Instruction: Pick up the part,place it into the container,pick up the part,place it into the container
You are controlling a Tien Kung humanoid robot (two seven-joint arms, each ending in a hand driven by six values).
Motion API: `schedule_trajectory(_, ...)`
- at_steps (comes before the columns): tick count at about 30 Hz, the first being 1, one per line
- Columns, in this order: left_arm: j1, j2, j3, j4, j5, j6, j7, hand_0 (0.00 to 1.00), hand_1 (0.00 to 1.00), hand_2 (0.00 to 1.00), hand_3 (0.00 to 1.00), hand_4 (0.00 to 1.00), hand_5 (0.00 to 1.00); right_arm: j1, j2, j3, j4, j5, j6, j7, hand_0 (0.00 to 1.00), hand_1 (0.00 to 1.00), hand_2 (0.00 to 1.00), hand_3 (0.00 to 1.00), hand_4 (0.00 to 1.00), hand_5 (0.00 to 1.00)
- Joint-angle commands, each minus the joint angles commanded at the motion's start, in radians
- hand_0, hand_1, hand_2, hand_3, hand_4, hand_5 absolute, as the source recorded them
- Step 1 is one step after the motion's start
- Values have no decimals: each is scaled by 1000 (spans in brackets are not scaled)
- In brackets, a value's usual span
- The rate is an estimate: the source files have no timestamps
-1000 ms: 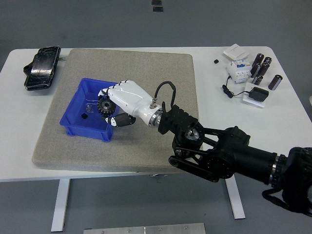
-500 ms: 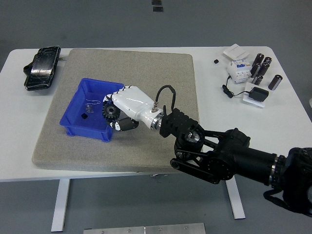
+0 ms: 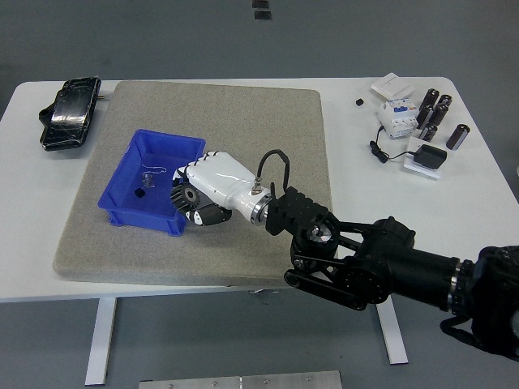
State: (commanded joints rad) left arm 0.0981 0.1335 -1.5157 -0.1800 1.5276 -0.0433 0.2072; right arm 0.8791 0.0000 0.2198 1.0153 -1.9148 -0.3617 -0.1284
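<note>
A blue bin [image 3: 123,194] sits on the left part of a grey mat [image 3: 243,121]. Small parts lie on its floor: a black piece [image 3: 139,194] and a thin metal piece [image 3: 148,175]. My right hand [image 3: 193,193], white with a black arm, reaches in from the lower right. It is shut on a dark toothed gear [image 3: 186,198] and holds it over the bin's near right corner. The left arm is out of view.
A black device [image 3: 69,111] lies at the table's far left. At the far right stand several dark cylinders [image 3: 435,113], a white module [image 3: 395,116], a white card [image 3: 391,84], a black adapter [image 3: 426,157] with a cable, and a small black piece [image 3: 358,102].
My right hand has moved slightly down with the gear.
</note>
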Motion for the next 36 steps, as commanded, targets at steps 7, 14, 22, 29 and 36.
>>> schedule_trajectory(7,-2,1,1,0,0,0,-1,664,620,579,582,681,512,0,0,3,-2,1,-5,1,736,664,643,667,357,250)
schedule_trajectory(14,0,0,3,0,-2,0,0,664,619,580,583,681,513,1,0,14,-4,-7,-9,0,735,664,642,666,359,252)
schedule_trajectory(22,1,-1,4,0,-3,0,0,664,619,580,583,679,512,3,0,37,-1,-23,-15,1,734,664,640,665,360,260)
schedule_trajectory(29,2,0,5,0,-3,0,-1,664,619,580,583,679,514,6,0,58,5,-31,-22,3,735,662,638,665,359,259)
schedule_trajectory(36,1,0,9,0,-7,0,-2,664,619,581,585,680,517,2,0,57,-9,-14,-16,7,736,670,666,686,369,250)
